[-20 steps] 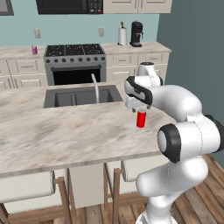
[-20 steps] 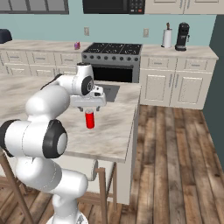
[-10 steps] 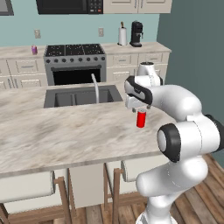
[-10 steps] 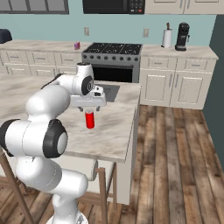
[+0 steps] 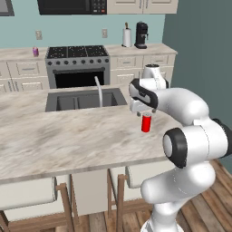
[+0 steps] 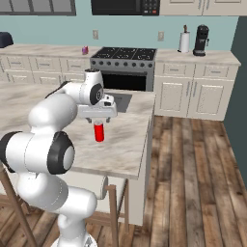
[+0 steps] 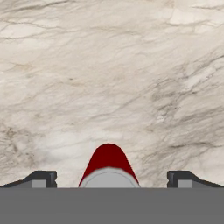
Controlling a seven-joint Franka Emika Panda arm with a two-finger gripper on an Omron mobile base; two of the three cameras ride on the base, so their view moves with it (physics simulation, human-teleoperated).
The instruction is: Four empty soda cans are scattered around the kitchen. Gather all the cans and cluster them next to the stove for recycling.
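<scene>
Red soda can (image 5: 146, 123) stands upright on tabletop (image 5: 68, 136), directly under end effector (image 5: 144, 113); fingers spread wide apart, straddling it, not clamped.

No legible text or labels.

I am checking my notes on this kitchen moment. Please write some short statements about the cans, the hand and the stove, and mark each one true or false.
1. A red soda can stands upright on the marble island counter. True.
2. The hand is shut tight on the can. False: its jaws stand wide open, one at each side of the can, not touching.
3. A purple-pink can stands on the back counter left of the stove. True.
4. The red can lies in the sink. False: it stands on the counter, right of the sink.
</scene>
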